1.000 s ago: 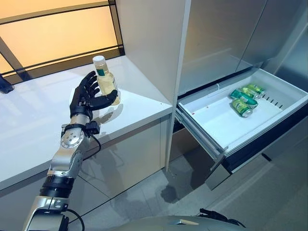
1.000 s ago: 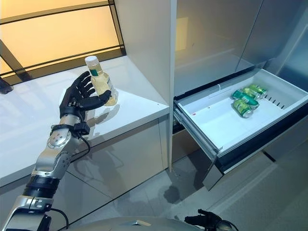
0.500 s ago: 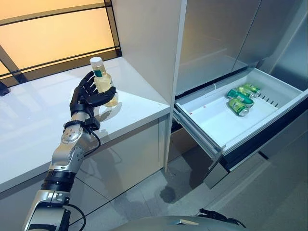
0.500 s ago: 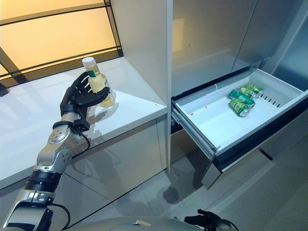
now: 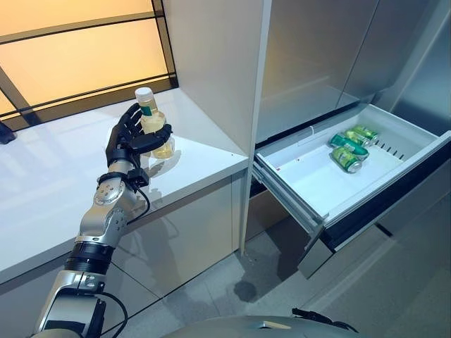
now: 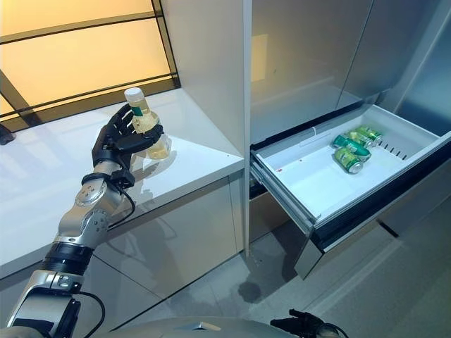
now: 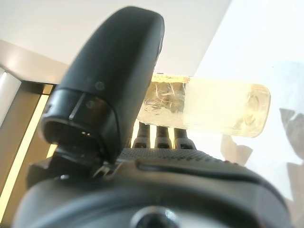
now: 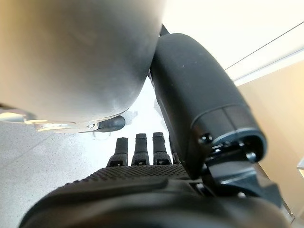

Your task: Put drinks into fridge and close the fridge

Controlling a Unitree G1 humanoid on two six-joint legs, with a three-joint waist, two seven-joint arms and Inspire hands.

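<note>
The left arm reaches up and forward over the glossy white countertop (image 5: 42,183), forearm raised, with the dark left hand (image 5: 128,140) upright at the counter's back, near the amber-lit window (image 5: 77,49). Compared with 1 s ago, the clear plastic bottle of pale yellow drink with a white cap (image 5: 152,121) stands unchanged, its base still on the counter; the camera has shifted a little. The fingers (image 6: 115,129) are curled behind the bottle and the thumb (image 7: 114,80) lies across its front, but the bottle is not yet gripped between them.

The white fridge drawer (image 5: 310,184) stands pulled open, well apart to the right, with 4 green drink cans (image 5: 348,148) lying on their sides at its far end.

The right hand (image 8: 156,156) shows at the bottom edge of both head views and in its own wrist view, fingers straight and holding nothing.
</note>
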